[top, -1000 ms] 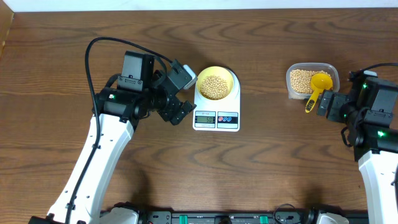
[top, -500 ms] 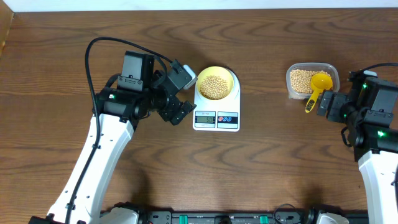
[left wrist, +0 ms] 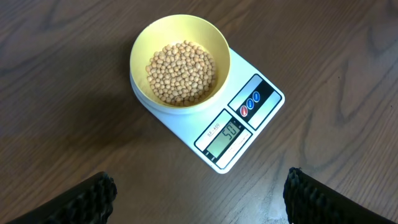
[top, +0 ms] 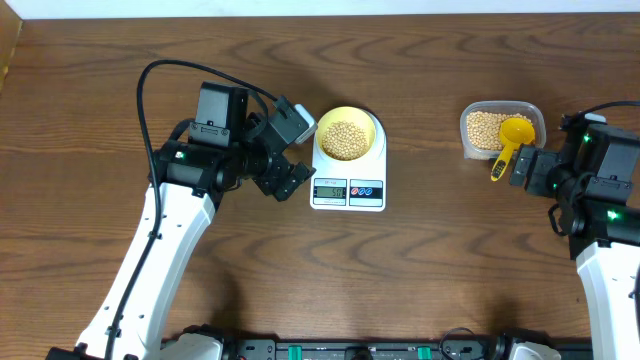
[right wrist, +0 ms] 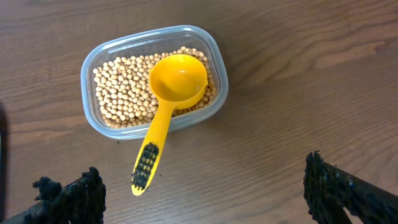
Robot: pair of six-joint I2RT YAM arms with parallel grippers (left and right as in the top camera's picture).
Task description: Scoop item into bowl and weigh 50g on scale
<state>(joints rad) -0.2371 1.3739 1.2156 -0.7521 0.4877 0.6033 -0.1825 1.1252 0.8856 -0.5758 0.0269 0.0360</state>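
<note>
- Nothing has moved since the earlier frame: both arms, bowl, scale, tub and scoop sit in the same spots.
- Dark brown wood-grain surface (top: 450,260); a pale strip runs along its far edge and dark equipment lines the near edge in the overhead view.
- Scale (left wrist: 189,129) lies flat at centre, display (left wrist: 224,140) lit on its near edge; the digits look like 50.
- Bowl (left wrist: 138,81) stands upright on the scale with a heap of beans (left wrist: 181,73) in it.
- Left pincer (left wrist: 196,202) hovers just left of the scale, jaws spread wide, holding nothing. In its wrist view the bowl and scale lie ahead of the two fingertips, apart from both.
- Clear tub (right wrist: 219,81) sits well to the right of the scale, with more beans in it.
- Yellow scoop (right wrist: 177,78) rests with its cup on the beans in the tub, handle hanging over the near rim.
- Right pincer (right wrist: 208,196) is near the scoop handle, not touching it, jaws fully apart and empty.
</note>
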